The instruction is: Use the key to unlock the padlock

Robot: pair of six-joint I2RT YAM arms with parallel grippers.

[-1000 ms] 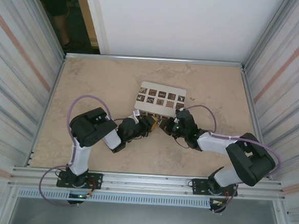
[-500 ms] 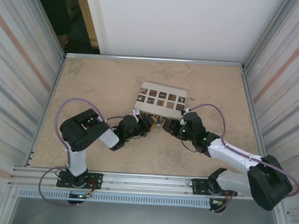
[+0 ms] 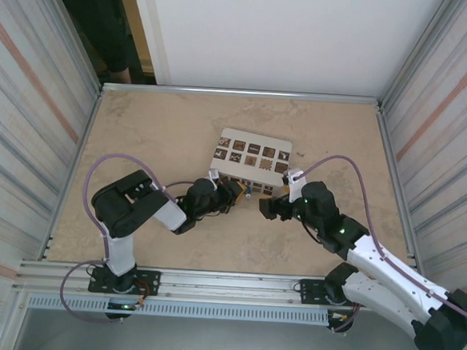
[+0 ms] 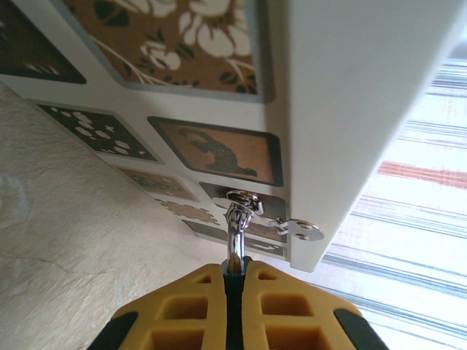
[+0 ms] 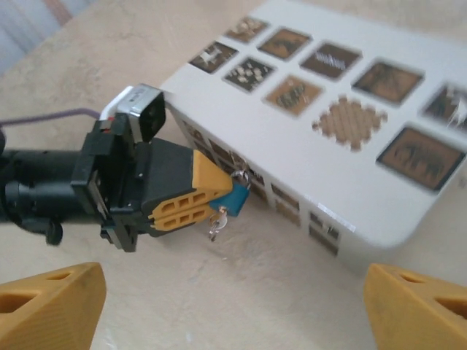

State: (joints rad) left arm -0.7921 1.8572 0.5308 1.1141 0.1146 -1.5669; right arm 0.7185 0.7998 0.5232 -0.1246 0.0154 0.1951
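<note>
A small blue padlock (image 5: 237,195) hangs from the hasp (image 4: 303,230) on the front wall of the white box (image 5: 337,191). My left gripper (image 5: 219,186) is shut on the padlock body. In the left wrist view the silver shackle (image 4: 235,232) rises from between the yellow fingers (image 4: 182,306). A silver key (image 5: 217,220) sticks out of the padlock's underside, with nothing holding it. My right gripper (image 5: 233,310) stands open, back from the padlock, with bare table between its fingers. From above, the left gripper (image 3: 234,195) and the right gripper (image 3: 266,208) face each other.
The box (image 3: 251,154) has patterned brown tiles on its lid and sits mid-table. Metal-framed walls close in the table (image 3: 156,129) on the left, right and back. Purple cables loop off both arms.
The right gripper has pulled back from the padlock toward the right and its arm has stretched out. The left gripper has stayed shut on the padlock.
</note>
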